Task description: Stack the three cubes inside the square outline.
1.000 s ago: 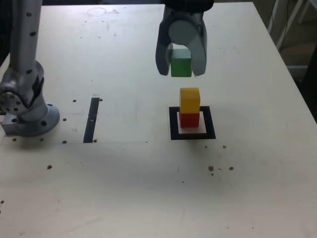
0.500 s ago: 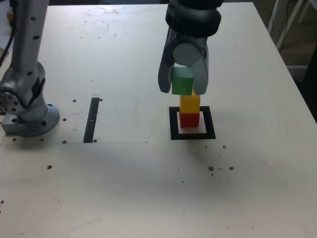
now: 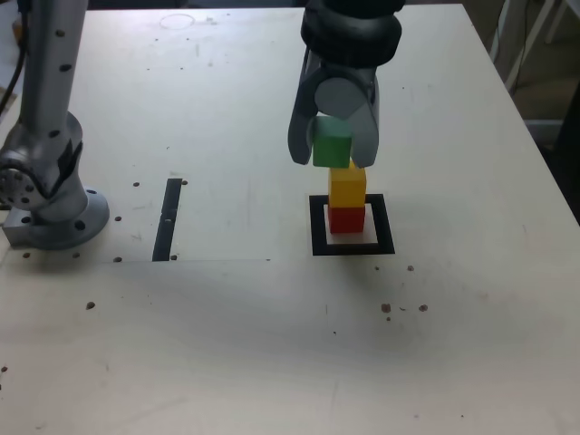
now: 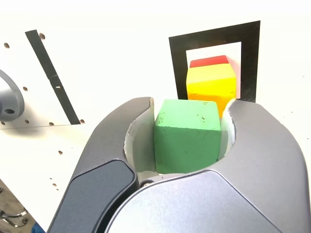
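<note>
- Gripper (image 3: 332,161) pointing down over the table (image 3: 272,344), jaws closed on the green cube (image 3: 332,149); wrist view shows the green cube (image 4: 187,136) seated between the two grey jaws, one jaw pressed to each side.
- Green cube shows between the jaw tips in the exterior view; its bottom is about level with them.
- Yellow cube (image 3: 347,187) directly under the jaws, sitting on the red cube (image 3: 345,218). Two-cube stack upright, edges roughly in line.
- Green cube looks just above the yellow one and set a little toward the exterior view's left of it; cannot tell whether the two touch.
- Wrist view: yellow cube (image 4: 212,87) just beyond the jaw tips, a strip of red cube (image 4: 209,61) showing behind it.
- Square outline (image 3: 352,225) of black tape lies under the jaws; red cube rests on its pale centre, inside the frame.
- Narrow black strip (image 3: 168,218) well off to the exterior view's left of the jaws, near the arm's base (image 3: 50,213).
</note>
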`<state>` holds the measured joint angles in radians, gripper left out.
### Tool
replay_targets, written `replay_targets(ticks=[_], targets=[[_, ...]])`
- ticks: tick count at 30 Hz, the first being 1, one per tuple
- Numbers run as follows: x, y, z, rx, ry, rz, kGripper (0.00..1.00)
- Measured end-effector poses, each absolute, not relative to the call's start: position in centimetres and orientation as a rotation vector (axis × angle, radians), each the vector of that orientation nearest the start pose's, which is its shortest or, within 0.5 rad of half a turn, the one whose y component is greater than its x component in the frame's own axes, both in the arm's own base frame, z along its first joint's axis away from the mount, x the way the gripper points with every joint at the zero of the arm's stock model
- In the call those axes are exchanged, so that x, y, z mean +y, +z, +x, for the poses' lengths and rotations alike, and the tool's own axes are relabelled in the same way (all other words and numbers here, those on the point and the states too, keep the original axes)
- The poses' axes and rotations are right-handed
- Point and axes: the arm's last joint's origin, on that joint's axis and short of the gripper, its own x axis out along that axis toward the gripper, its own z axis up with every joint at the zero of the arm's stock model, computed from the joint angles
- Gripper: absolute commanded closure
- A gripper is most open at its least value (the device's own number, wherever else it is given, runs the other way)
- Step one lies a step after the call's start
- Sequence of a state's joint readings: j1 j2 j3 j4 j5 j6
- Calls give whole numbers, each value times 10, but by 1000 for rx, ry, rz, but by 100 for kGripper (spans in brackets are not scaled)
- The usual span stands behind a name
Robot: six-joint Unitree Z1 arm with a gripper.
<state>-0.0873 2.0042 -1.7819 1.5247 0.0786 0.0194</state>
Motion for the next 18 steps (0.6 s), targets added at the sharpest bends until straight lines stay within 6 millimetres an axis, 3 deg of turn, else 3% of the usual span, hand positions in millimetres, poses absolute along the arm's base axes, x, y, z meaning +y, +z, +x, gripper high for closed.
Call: replay_targets(ticks=[12,18], targets=[[-27,297,363,1732,-2,163,80],[-26,295,363,1740,9,174,74]])
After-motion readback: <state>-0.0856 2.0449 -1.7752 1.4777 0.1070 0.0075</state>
